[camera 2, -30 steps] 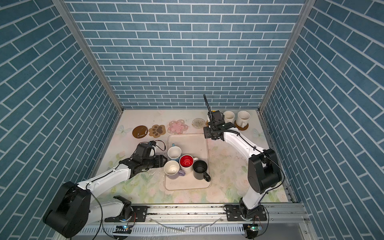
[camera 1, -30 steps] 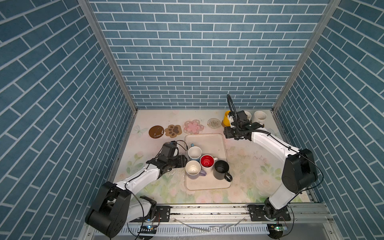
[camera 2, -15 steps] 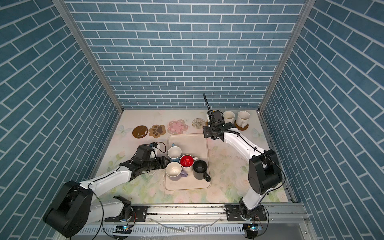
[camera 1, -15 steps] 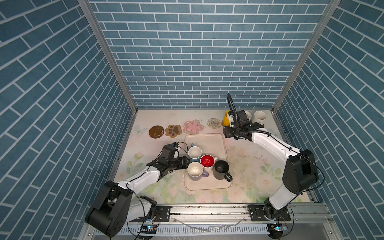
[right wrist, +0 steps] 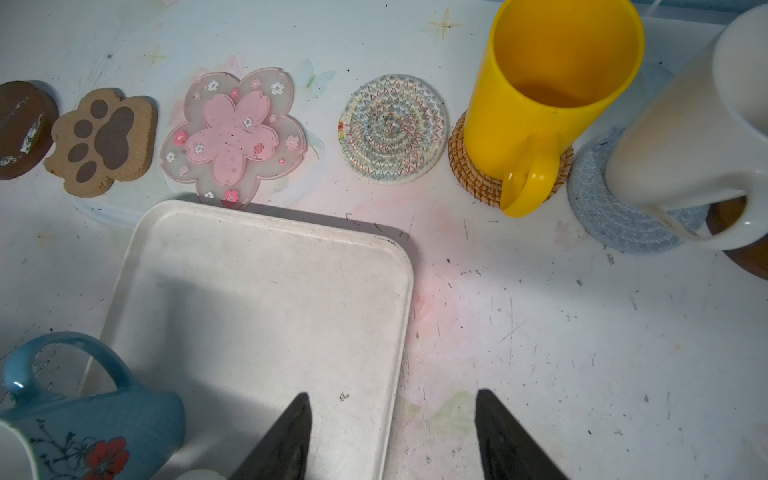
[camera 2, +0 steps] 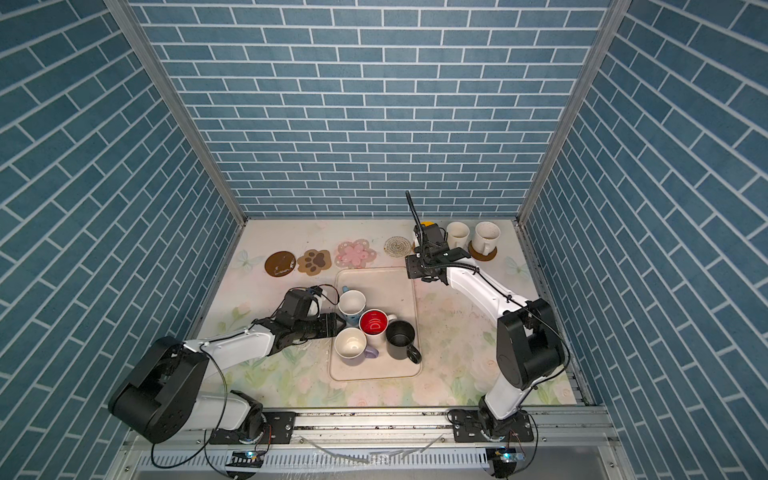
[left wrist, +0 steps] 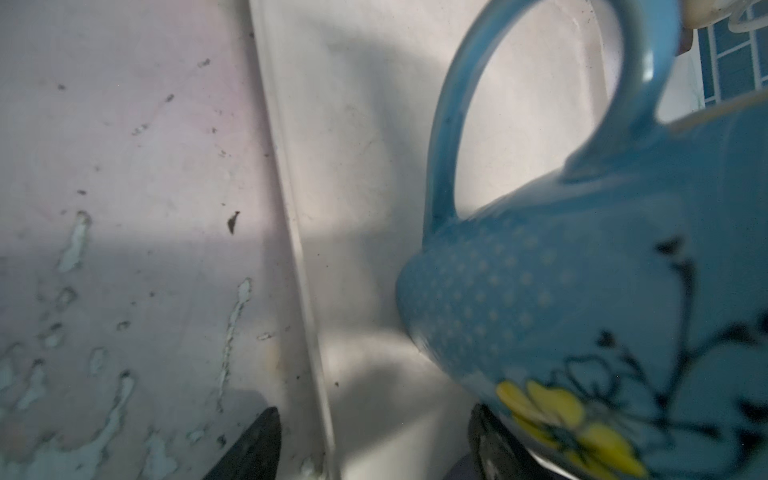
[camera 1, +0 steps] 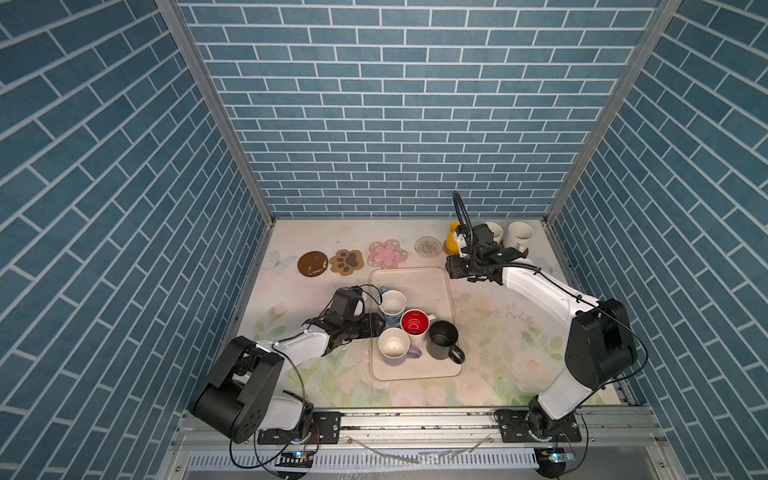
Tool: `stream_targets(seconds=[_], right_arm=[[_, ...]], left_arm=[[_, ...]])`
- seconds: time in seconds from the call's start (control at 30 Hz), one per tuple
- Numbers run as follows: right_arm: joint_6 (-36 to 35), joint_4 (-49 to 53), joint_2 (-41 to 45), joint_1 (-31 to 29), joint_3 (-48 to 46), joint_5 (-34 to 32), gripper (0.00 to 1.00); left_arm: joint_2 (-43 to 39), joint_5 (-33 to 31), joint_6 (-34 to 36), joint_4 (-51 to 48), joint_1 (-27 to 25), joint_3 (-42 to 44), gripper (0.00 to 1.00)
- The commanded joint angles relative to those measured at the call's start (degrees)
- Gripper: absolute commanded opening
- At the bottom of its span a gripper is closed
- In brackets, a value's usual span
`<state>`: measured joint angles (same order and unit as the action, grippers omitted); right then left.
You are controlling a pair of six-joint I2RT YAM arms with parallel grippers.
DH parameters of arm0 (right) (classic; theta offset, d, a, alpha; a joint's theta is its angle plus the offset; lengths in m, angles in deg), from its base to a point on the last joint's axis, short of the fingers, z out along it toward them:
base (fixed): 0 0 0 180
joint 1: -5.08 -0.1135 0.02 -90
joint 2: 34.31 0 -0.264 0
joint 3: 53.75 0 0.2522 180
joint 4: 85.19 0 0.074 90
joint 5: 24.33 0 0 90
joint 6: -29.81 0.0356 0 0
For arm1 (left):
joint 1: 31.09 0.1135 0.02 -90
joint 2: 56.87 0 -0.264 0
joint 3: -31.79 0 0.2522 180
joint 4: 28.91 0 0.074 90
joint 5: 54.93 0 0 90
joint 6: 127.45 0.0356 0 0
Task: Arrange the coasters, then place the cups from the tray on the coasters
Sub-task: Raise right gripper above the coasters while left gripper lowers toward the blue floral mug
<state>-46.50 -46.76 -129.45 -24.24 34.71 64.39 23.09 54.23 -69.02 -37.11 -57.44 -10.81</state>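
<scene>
My left gripper (left wrist: pixel 374 449) is down low at the left side of the tray (camera 1: pixel 432 282). Its jaws are spread wide and pinch nothing. The tray's low rim runs between my two black fingers. The light blue cup (left wrist: pixel 582 270) (the one with yellow flowers painted on it) is right next to one finger. I cannot tell if that finger touches it. The cup's handle points toward the back wall.

Four cups stand close together on the near half of the tray. They are the light blue cup, the white cup with red inside (camera 1: pixel 414 322), the black cup (camera 1: pixel 442 338) and the lavender cup (camera 1: pixel 394 343).

My right gripper (right wrist: pixel 395 440) hangs over the tray's far right corner. Its jaws are spread too, and they hold nothing.

Behind the tray the coasters lie in a row on the tablecloth (camera 1: pixel 498 316). From the left come a brown disc (camera 1: pixel 312 263), the brown paw (camera 1: pixel 346 261), the pink flower (camera 1: pixel 386 254) and the round patterned coaster (right wrist: pixel 395 129). These four are bare. One petal of the pink flower is just beside the tray's far rim.

Next in the row, the yellow cup (right wrist: pixel 548 83) stands on the woven rattan coaster (right wrist: pixel 469 166). A cream cup (right wrist: pixel 685 124) stands on the pale blue knit coaster (right wrist: pixel 602 208). The second cream cup (camera 2: pixel 487 235) stands on the second brown disc (camera 2: pixel 478 256), near the back right corner.
</scene>
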Motion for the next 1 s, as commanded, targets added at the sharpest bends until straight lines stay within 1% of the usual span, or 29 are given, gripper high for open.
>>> stream_targets(seconds=[0.0,0.43,0.67,0.87,0.97], right_arm=[[1.2,-0.8,2.0,-0.3,-1.9,0.2,0.64],[0.9,-1.5,2.7,-0.3,-3.6,0.6,0.64],[0.7,-1.5,3.2,-0.3,-4.2,0.5,0.64],[0.8,-1.4,3.2,-0.3,-4.2,1.7,0.64],[0.8,-2.2,2.9,-0.4,-4.1,4.9,0.63]], left_arm=[[1.4,-0.2,-0.5,2.3,-0.8,-2.6,0.73],[8.4,-1.1,-1.0,3.1,-1.7,-8.5,0.73],[11.7,-1.9,-0.9,2.4,-3.4,-12.8,0.73],[11.2,-3.1,-0.7,0.8,-3.6,-13.4,0.73],[8.8,-4.2,-0.4,-0.4,-3.7,-12.7,0.73]])
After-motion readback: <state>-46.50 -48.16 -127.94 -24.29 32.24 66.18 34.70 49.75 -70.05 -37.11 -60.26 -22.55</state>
